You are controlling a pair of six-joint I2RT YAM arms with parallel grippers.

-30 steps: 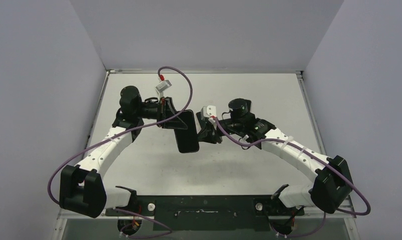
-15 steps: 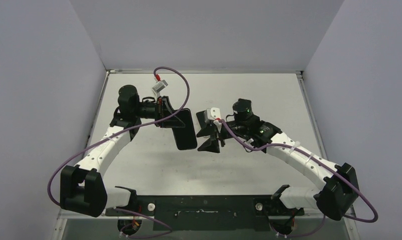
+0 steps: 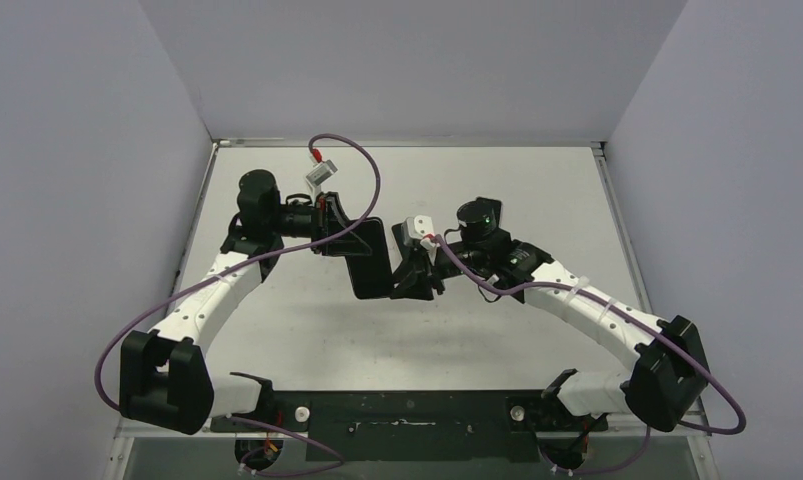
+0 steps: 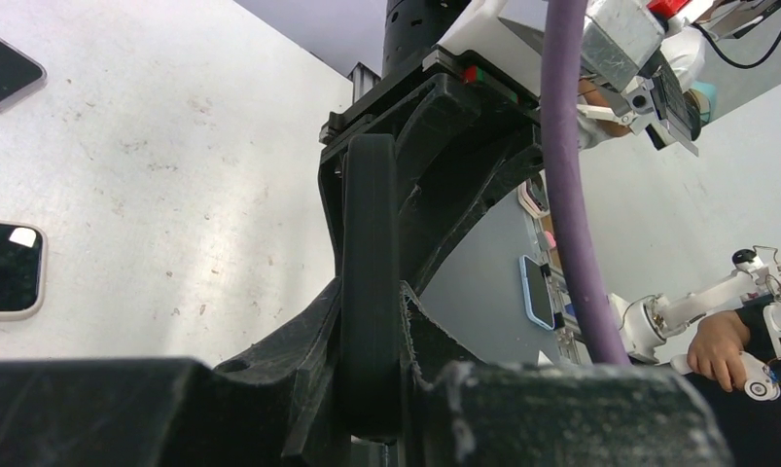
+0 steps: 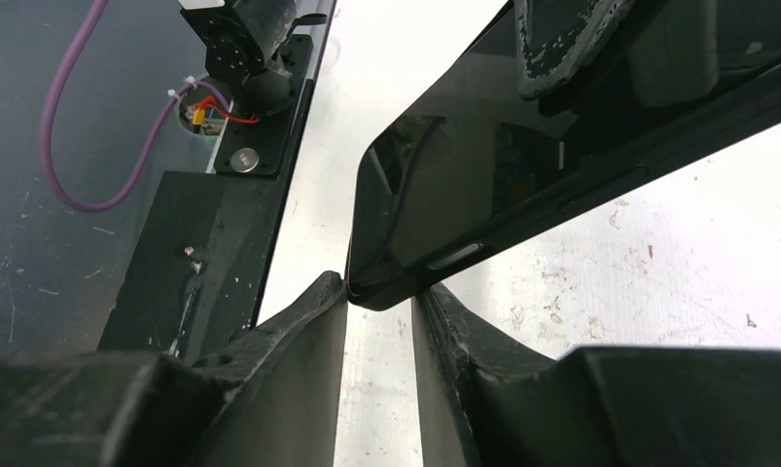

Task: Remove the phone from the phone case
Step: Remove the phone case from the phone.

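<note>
While the cased phone (image 3: 371, 264) is being gripped above the desk (image 3: 537, 185) by the left claw (image 4: 370, 375), long axis nearward, its near corner is being straddled by the narrowly parted right claw (image 5: 379, 313).

We log: right gripper (image 3: 408, 283), half second ago drawn back, jaws spread wide, now moved in on black rectangular cased phone (image 3: 369, 257); jaws narrower, flanking its lower corner. Phone barely shifted.
</note>
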